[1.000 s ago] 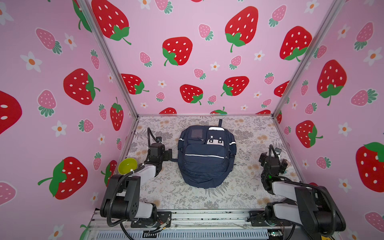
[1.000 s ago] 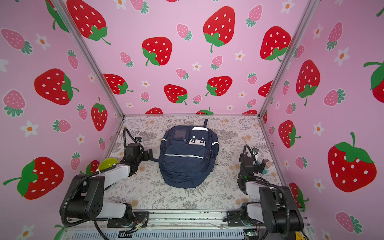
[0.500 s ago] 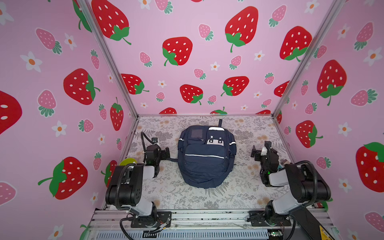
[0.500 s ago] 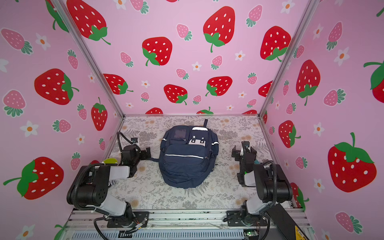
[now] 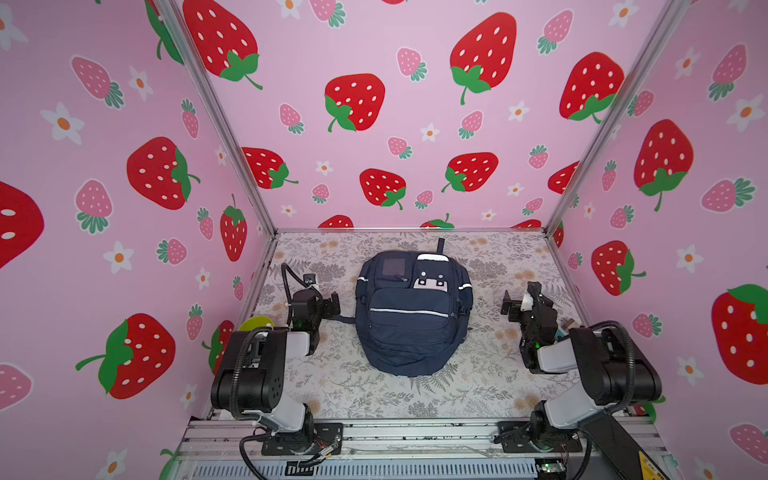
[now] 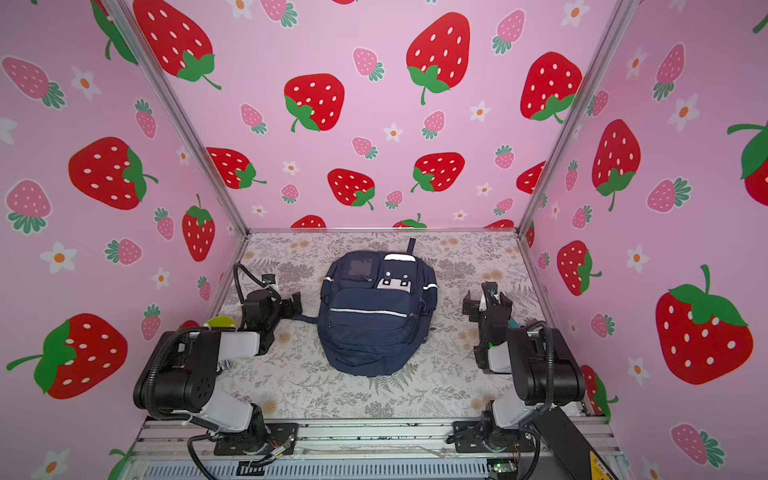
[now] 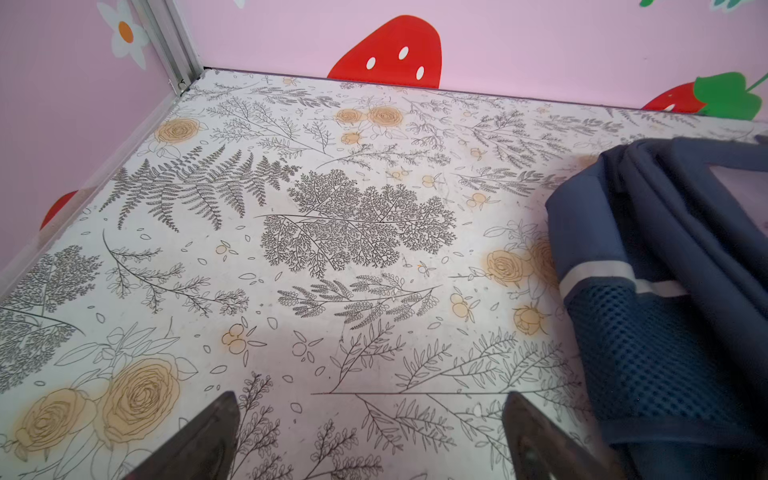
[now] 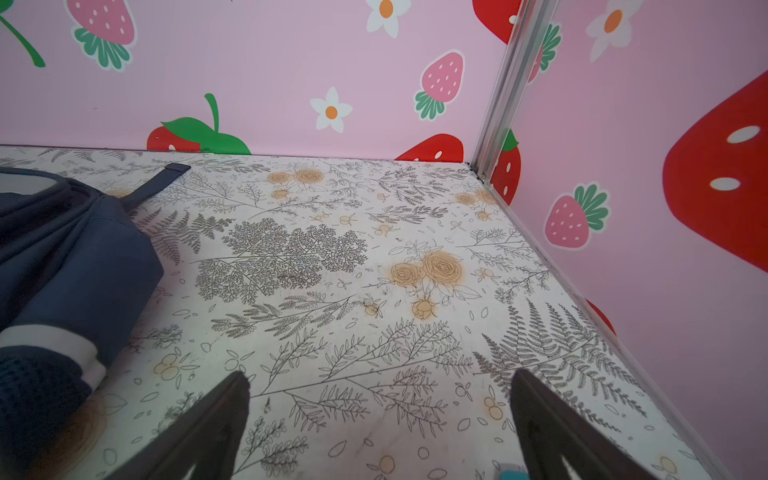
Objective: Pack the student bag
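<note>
- Navy student bag [image 5: 409, 316] is lying flat, unmoved since earlier.
- My arms are holding still; left gripper [image 7: 370, 415] and right gripper [image 8: 380, 390] are staying wide open, empty.

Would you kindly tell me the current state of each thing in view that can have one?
student bag, lying flat, front side up, front pockets zipped shut as far as can be seen.
left end effector, open, empty, beside the student bag without touching it.
right end effector, open, empty, beside the student bag without touching it.
</note>
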{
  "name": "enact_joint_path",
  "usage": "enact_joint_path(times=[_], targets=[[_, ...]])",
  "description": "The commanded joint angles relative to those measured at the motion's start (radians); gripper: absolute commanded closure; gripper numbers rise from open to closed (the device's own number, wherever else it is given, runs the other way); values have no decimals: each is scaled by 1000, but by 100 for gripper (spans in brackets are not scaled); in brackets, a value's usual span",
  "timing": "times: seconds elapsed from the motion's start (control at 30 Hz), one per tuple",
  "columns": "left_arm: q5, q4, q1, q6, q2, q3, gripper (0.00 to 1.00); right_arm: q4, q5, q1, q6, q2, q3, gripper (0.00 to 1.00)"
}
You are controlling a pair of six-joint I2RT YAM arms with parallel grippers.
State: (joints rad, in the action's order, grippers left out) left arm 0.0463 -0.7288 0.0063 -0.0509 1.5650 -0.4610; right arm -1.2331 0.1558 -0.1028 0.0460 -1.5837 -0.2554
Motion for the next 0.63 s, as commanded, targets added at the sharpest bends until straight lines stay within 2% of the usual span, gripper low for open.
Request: enact_joint_path(times=[0.0, 0.4, 0.47, 0.6], targets=[[13, -29, -5, 17, -14, 2, 1, -26, 3, -9, -27, 11, -8, 0], [12, -15, -5, 19, -5, -11, 1, -24, 5, -10, -27, 9, -10, 0], [-25, 8, 12, 11, 0, -27, 1, -23, 4, -10, -27, 10, -10, 0], [11, -47, -10, 27, -25, 17, 1, -25, 5, -10, -27, 10, -8, 0]])
